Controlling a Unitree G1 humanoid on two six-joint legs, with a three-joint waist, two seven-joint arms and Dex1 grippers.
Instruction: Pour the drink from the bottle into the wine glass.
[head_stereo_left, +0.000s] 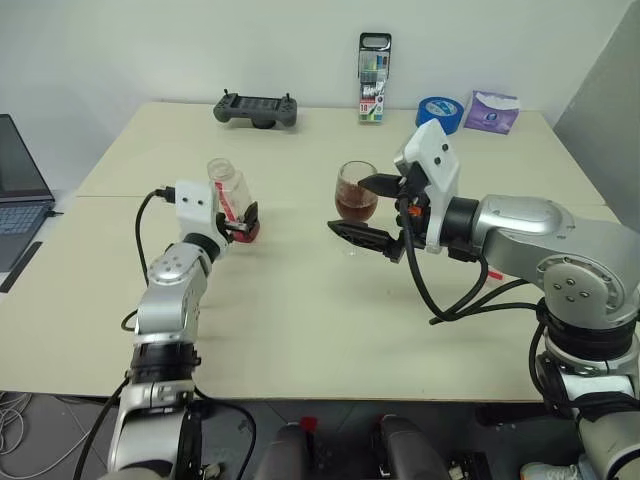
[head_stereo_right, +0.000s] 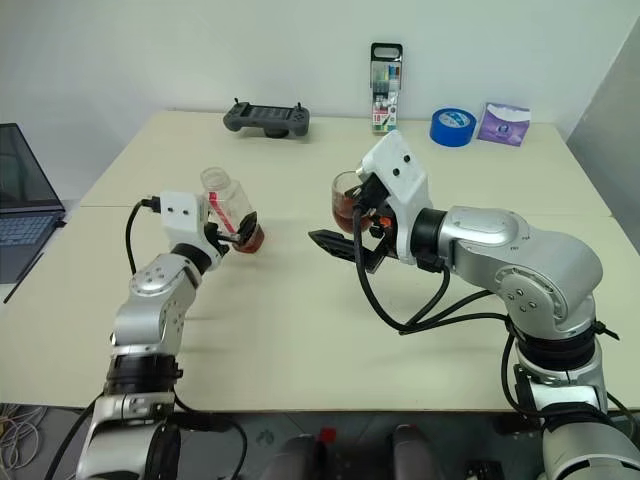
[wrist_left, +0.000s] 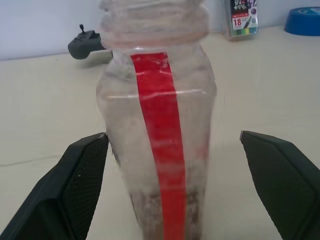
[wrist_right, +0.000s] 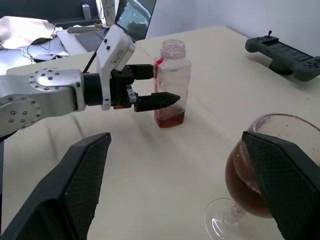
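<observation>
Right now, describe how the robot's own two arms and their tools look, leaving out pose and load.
Both arms are silver-grey metal with rounded joint housings studded with small screws. Each wrist carries a white boxy block. Loose black cables loop along each forearm. The left tool and the right tool each have two black, wedge-shaped fingers with finely textured inner pads. Orange-red detailing shows at the right tool's base.

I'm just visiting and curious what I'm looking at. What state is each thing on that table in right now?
Bottle: upright, uncapped, only a little drink left at the bottom.
Wine glass: upright, holding dark drink.
Left gripper: open, fingers either side of the bottle.
Right gripper: open, beside the glass.
Laptop: lid open.
</observation>
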